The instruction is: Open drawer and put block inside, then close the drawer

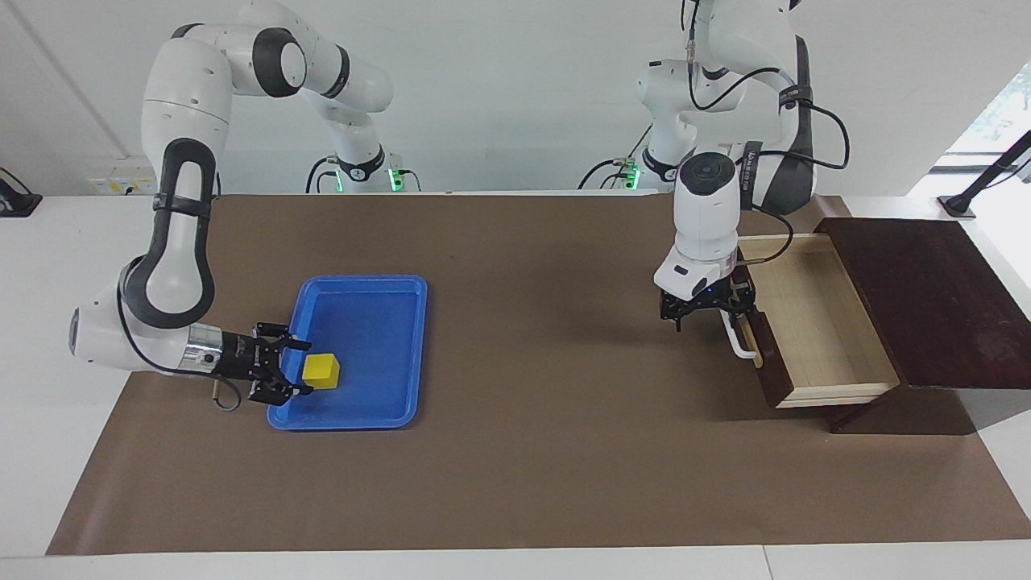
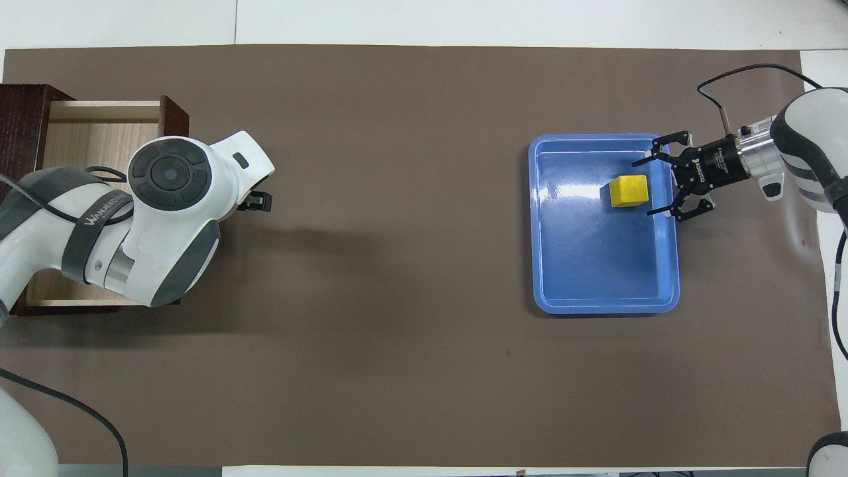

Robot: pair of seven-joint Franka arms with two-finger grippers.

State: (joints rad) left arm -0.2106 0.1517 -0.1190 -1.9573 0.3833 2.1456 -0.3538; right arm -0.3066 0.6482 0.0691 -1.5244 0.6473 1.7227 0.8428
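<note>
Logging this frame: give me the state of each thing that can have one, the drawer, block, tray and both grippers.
drawer: pulled open, pale interior showing, nothing in it.
block: lying in the blue tray, not gripped.
blue tray: flat on the table, holding only the block.
right gripper: open, low, fingers either side of the block.
left gripper: at the drawer's white handle; open.

drawer point(image 1: 813, 326) open, yellow block point(image 1: 321, 370) (in tray)

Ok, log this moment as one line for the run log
drawer: open | block: in blue tray | right gripper: open, fingers flank block | left gripper: at drawer handle
</note>
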